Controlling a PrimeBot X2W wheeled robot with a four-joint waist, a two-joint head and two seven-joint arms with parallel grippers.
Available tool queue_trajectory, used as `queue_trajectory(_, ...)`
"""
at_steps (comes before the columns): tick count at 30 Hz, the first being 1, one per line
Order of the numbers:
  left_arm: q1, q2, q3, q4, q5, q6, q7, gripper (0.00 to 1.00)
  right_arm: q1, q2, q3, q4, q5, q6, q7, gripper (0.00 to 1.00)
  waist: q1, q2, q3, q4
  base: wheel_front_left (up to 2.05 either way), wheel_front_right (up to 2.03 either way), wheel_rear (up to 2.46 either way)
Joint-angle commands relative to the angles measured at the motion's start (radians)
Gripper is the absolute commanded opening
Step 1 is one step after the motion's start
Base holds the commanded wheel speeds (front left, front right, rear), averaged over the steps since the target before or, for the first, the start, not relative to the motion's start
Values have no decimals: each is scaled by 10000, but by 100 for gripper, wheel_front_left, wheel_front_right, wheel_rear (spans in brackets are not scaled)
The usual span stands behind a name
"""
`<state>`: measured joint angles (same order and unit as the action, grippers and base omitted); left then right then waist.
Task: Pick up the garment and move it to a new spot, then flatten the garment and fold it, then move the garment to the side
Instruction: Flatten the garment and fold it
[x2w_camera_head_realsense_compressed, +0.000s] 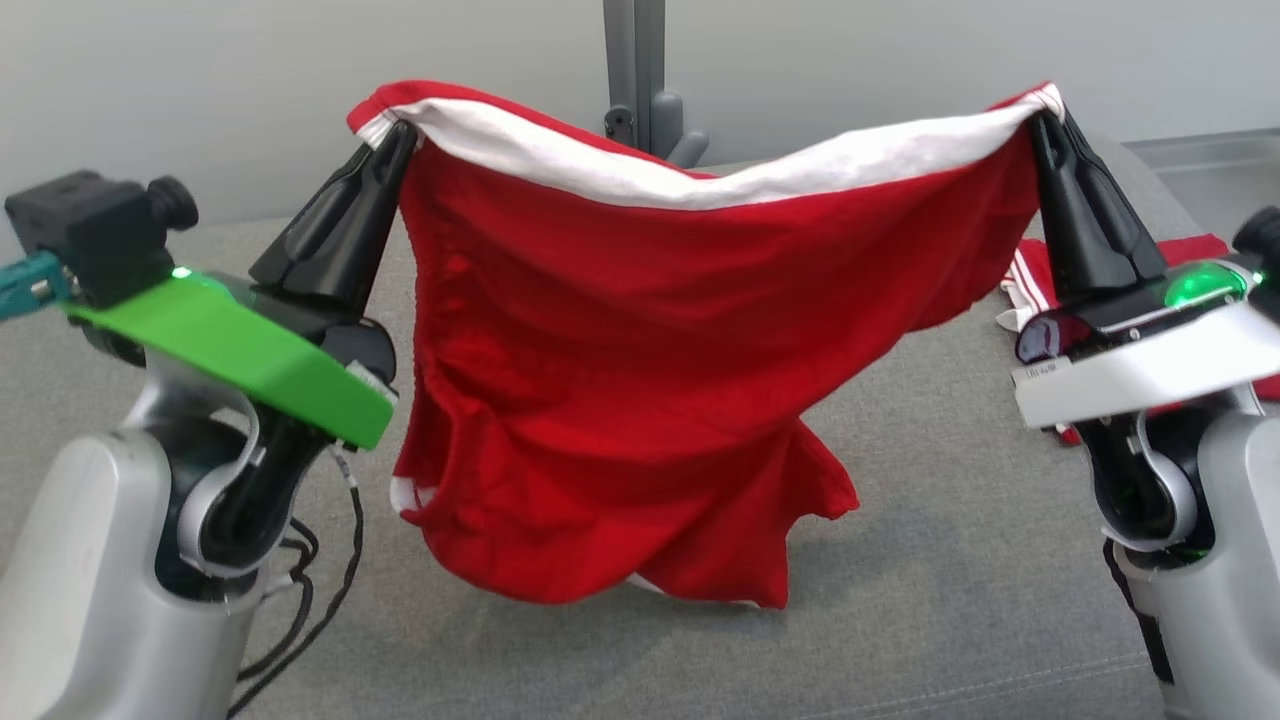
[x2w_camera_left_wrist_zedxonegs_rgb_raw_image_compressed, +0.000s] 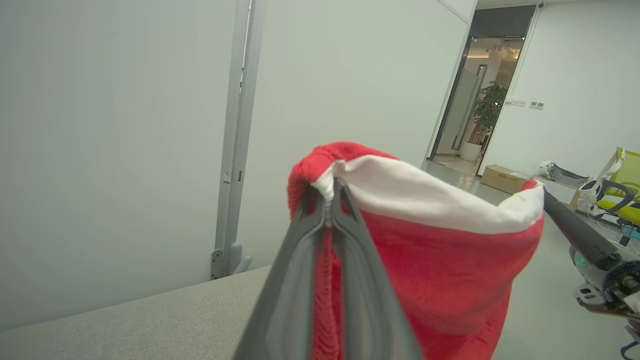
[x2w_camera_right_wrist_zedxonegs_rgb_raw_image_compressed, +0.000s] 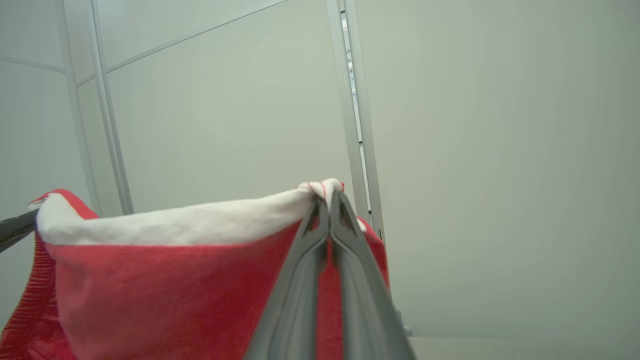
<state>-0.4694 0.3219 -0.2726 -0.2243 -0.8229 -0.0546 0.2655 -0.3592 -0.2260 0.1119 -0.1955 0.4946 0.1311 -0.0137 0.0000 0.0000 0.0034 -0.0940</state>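
A red garment (x2w_camera_head_realsense_compressed: 620, 370) with a white band along its top edge hangs stretched between my two grippers above the grey table (x2w_camera_head_realsense_compressed: 950, 580). My left gripper (x2w_camera_head_realsense_compressed: 400, 130) is shut on its upper left corner, and my right gripper (x2w_camera_head_realsense_compressed: 1045, 105) is shut on its upper right corner. The lower folds hang clear of the table top. The left wrist view has my left gripper (x2w_camera_left_wrist_zedxonegs_rgb_raw_image_compressed: 330, 192) pinching the white-banded edge of the garment (x2w_camera_left_wrist_zedxonegs_rgb_raw_image_compressed: 440, 280), with the right gripper's finger (x2w_camera_left_wrist_zedxonegs_rgb_raw_image_compressed: 575, 230) at the far corner. In the right wrist view my right gripper (x2w_camera_right_wrist_zedxonegs_rgb_raw_image_compressed: 327, 197) clamps the garment (x2w_camera_right_wrist_zedxonegs_rgb_raw_image_compressed: 175, 290).
Another red and white striped cloth (x2w_camera_head_realsense_compressed: 1040, 285) lies on the table behind my right wrist. A grey post (x2w_camera_head_realsense_compressed: 640, 80) stands at the table's far edge against the wall. Black cables (x2w_camera_head_realsense_compressed: 310, 590) trail beside my left arm. A doorway and chair (x2w_camera_left_wrist_zedxonegs_rgb_raw_image_compressed: 622, 190) lie beyond.
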Motion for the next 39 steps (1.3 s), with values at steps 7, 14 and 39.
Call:
queue_trajectory(7,-3139,300,-16,2249,321,-25,891,0,-3270,246,447,2019,8,-7,0,0,0,0,2077,-401,0,0,0)
queue_trajectory(14,-7166,625,27,4983,1737,-226,-23,0,-7499,1183,-34,5088,-913,-10,-1784,0,0,0,3791,-1115,0,0,0)
queue_trajectory(39,-6975,1907,-1646,7253,-450,-761,-4672,0,-5791,1541,1650,4356,-616,-13,-2516,0,0,0,6047,-1116,0,0,0)
